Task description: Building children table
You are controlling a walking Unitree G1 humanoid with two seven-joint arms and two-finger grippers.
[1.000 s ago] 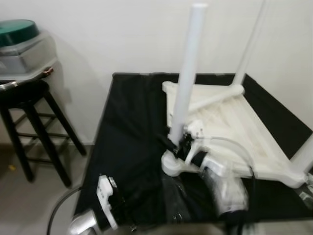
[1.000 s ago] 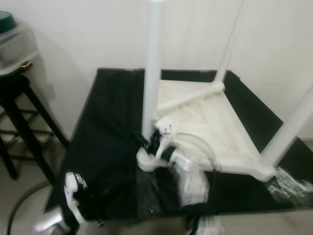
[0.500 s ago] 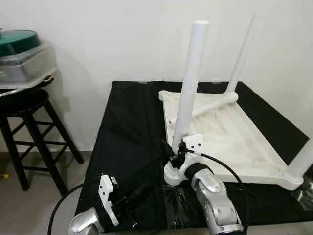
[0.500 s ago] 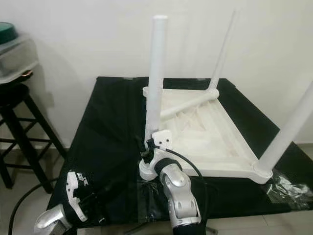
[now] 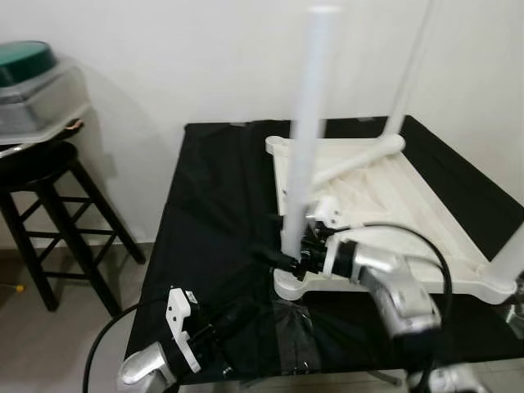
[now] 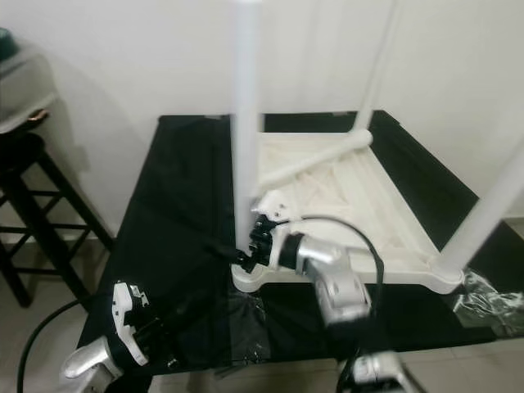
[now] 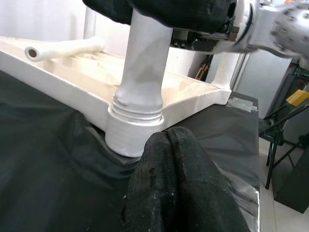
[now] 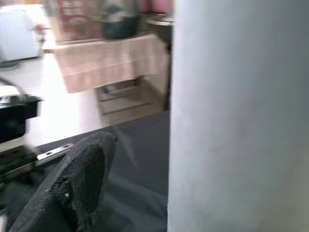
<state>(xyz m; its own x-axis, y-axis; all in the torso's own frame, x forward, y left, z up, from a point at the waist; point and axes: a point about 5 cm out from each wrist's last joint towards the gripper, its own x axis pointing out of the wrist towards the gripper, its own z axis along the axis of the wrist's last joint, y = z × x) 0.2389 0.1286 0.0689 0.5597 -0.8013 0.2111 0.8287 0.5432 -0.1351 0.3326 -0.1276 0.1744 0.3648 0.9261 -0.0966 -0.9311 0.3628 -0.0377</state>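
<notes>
- Left eye view: a white plastic children's table (image 5: 393, 205) is shown upside down on a black cloth-covered work surface (image 5: 213, 213), centre to right of the frame. A tall white cylindrical table leg (image 5: 304, 131) stands upright in the near-left corner socket at centre. The right gripper (image 5: 286, 255) is seen at the base of this leg, its silver arm entering from the lower right; the black fingers are open around the leg. The left gripper (image 5: 225, 323) is placed at lower left over the cloth, short of the table's corner. A black wooden stool (image 5: 49, 213) carrying a clear lidded container with a green lid (image 5: 37, 82) occupies the upper left.
- Right eye view: a second white leg (image 6: 491, 205) is seen standing at the right edge; a third thin leg (image 6: 378, 65) rises at the far corner. A piece of crumpled clear plastic (image 6: 491, 299) lies at lower right.
- Left wrist view: the left gripper's black fingers (image 7: 178, 188) are pressed together with nothing between them, just beside the round white socket (image 7: 133, 133) at frame centre.
- Right wrist view: the white leg occupies the right half; one black finger (image 8: 77, 183) is recorded at lower left, blurred.
</notes>
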